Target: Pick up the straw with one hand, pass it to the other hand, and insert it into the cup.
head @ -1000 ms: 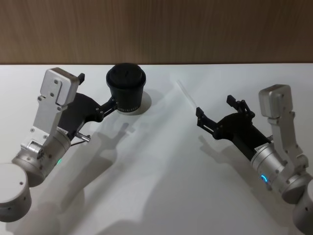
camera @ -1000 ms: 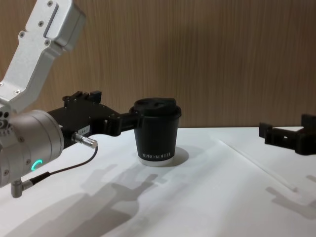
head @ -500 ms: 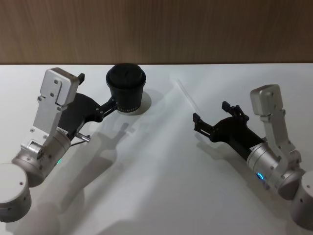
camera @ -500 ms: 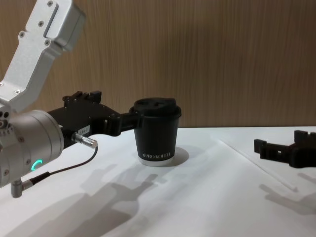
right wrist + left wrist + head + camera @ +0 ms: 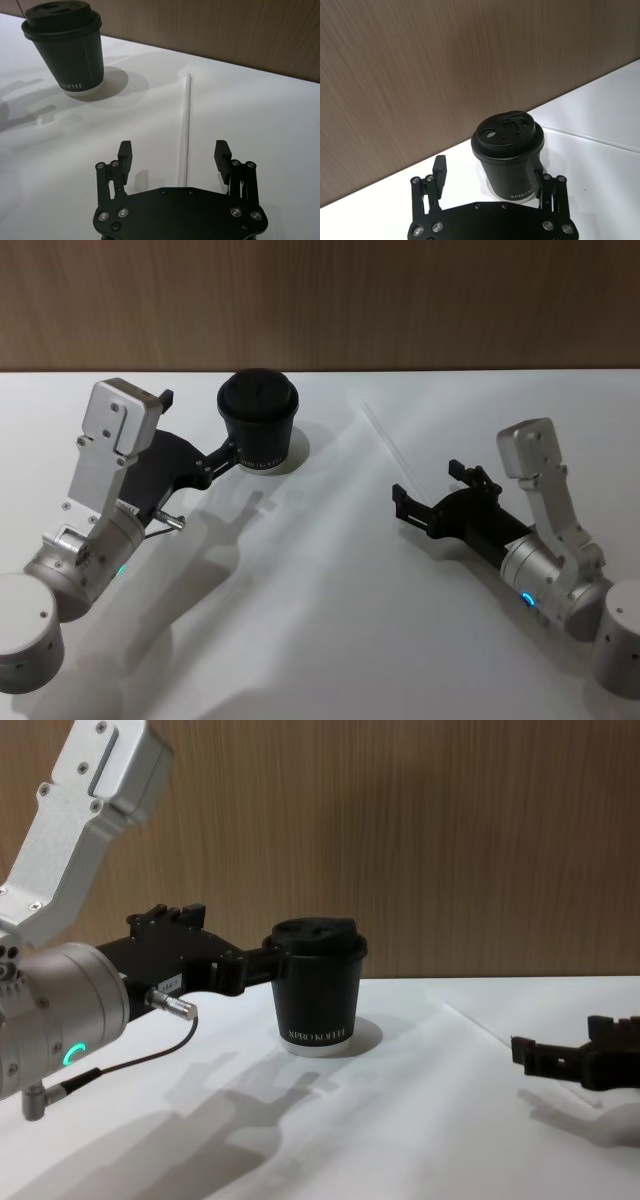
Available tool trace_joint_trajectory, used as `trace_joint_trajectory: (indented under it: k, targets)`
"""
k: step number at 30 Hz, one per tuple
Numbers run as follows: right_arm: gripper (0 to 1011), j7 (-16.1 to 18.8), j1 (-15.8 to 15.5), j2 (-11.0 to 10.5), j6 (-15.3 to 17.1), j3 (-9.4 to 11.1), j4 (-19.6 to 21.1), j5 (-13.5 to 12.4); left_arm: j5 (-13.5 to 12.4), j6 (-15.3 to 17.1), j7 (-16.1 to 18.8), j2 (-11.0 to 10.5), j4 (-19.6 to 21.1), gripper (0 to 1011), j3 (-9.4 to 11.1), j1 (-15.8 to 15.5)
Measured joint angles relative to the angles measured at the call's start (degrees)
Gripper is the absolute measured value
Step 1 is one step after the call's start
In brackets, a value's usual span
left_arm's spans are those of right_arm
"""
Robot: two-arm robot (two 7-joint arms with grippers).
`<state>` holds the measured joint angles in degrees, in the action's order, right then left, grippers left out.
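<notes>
The black lidded cup (image 5: 258,425) stands at the back left of the white table; it also shows as the cup (image 5: 318,985) and the cup (image 5: 509,150). My left gripper (image 5: 198,426) is open beside it, one fingertip close against the cup's wall. The thin white straw (image 5: 384,438) lies flat on the table right of the cup. My right gripper (image 5: 428,485) hangs open just above the straw's near end. In the right wrist view the straw (image 5: 184,131) runs between the spread fingers (image 5: 124,150) of the right gripper (image 5: 173,152), with the cup (image 5: 65,45) farther off.
The white table (image 5: 320,590) stretches wide between the two arms. A brown wooden wall (image 5: 400,300) closes off its far edge. A thin black cable (image 5: 130,1060) loops from my left wrist.
My right gripper has dropped lower and moved a little to the left, in over the straw's near end, staying open. The left arm, cup and straw have not moved.
</notes>
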<state>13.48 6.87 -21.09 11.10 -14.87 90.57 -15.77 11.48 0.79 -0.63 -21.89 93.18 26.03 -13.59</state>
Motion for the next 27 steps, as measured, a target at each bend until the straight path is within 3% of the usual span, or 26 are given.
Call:
trace_joint_trajectory:
  k: [27]
  targets:
    - [1001, 1.9, 3.1, 0.0, -3.5, -0.4, -7.6, 3.5, 0.0, 0.0, 0.0, 0.0, 0.0, 1002, 0.0, 0.0]
